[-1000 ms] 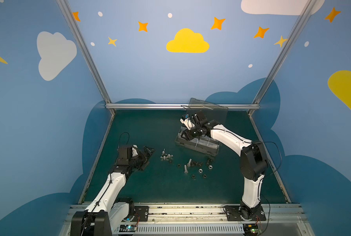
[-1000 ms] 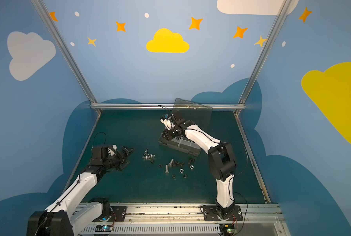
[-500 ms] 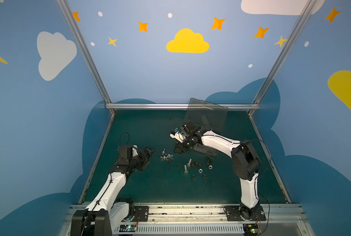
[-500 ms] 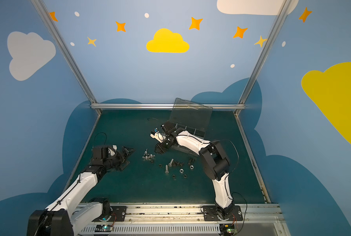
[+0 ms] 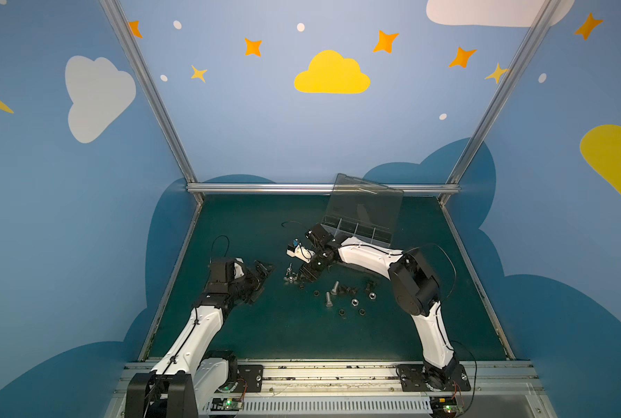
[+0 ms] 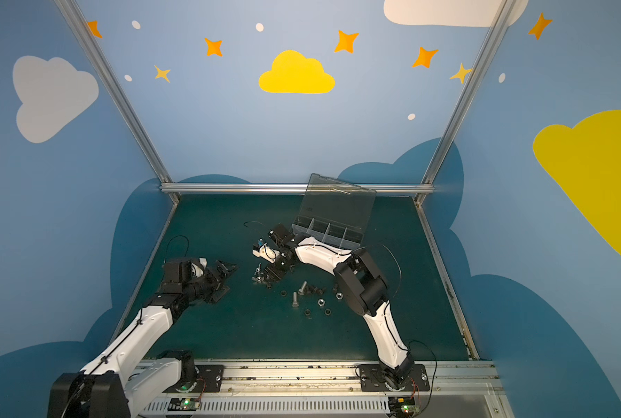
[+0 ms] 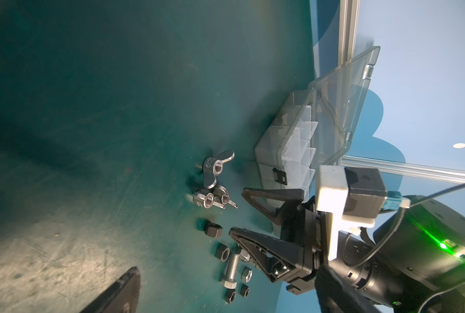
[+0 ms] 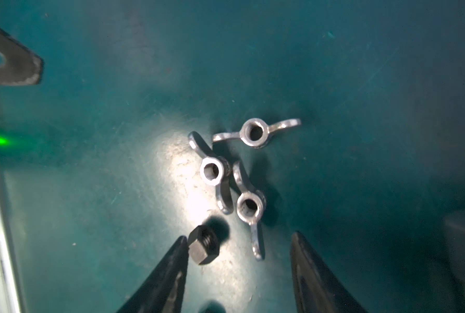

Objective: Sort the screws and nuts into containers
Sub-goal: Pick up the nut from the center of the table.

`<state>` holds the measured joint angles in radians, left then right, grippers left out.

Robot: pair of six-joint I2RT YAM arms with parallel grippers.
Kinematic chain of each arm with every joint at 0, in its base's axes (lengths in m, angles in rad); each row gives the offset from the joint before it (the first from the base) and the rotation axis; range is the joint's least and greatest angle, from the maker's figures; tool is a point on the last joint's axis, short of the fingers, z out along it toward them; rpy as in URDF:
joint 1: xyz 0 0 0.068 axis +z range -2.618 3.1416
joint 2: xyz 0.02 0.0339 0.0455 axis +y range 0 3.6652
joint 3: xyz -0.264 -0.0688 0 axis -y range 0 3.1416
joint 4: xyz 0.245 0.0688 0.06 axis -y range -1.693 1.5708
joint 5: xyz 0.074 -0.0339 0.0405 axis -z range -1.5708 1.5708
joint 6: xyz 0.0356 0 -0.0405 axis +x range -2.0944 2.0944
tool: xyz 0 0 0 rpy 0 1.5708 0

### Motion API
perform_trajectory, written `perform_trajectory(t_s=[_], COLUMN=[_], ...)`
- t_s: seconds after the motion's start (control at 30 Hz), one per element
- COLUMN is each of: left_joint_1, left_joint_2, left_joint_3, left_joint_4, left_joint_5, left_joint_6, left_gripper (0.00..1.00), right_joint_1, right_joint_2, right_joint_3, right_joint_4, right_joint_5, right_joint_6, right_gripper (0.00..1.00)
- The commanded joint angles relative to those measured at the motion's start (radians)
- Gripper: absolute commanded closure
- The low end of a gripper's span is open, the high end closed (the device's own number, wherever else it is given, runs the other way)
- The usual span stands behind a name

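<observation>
Right gripper (image 8: pixel 239 237): jaws are parted and nothing is gripped; it is held low over the green mat (image 8: pixel 90 189). A stubby black hex nut (image 8: pixel 204 248) lies against one fingertip (image 8: pixel 181 244); three silver wing nuts (image 8: pixel 212 170) are clustered just beyond. Silver hex bolts (image 5: pixel 334 288) and hex nuts (image 5: pixel 354 301) are scattered nearby. The clear organizer box (image 5: pixel 356 231) is set behind, lid (image 5: pixel 365 206) raised. Left gripper (image 5: pixel 262 279) is held wide open and empty, apart from the pile.

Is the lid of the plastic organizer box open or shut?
Open. The clear lid stands up from the organizer box, and its dividers show beneath.
</observation>
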<state>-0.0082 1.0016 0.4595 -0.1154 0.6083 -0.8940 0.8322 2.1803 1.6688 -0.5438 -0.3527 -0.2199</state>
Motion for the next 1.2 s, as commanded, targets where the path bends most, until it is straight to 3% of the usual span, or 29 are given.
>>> perform_trajectory(t_s=[0.0,0.6,1.17], left_joint_1=[0.004,0.005,0.008], left_joint_2=[-0.021,-0.024,-0.026], left_joint_3=[0.004,0.001,-0.002], left_joint_4=[-0.017,-0.022,-0.022], left_joint_5=[-0.001,-0.001,0.000], left_joint_6=[0.018,0.020,0.024], left_gripper=[0.00,0.00,0.01], right_joint_1=[0.013,0.064,0.087], right_joint_2=[0.028,0.099,0.142], right_joint_3=[0.026,0.057,0.083], right_joint_4=[-0.044,-0.090,-0.096], right_joint_5=[0.032,0.126,0.157], right_joint_6=[-0.033,-0.079,-0.067], right_gripper=[0.42,0.43,0.51])
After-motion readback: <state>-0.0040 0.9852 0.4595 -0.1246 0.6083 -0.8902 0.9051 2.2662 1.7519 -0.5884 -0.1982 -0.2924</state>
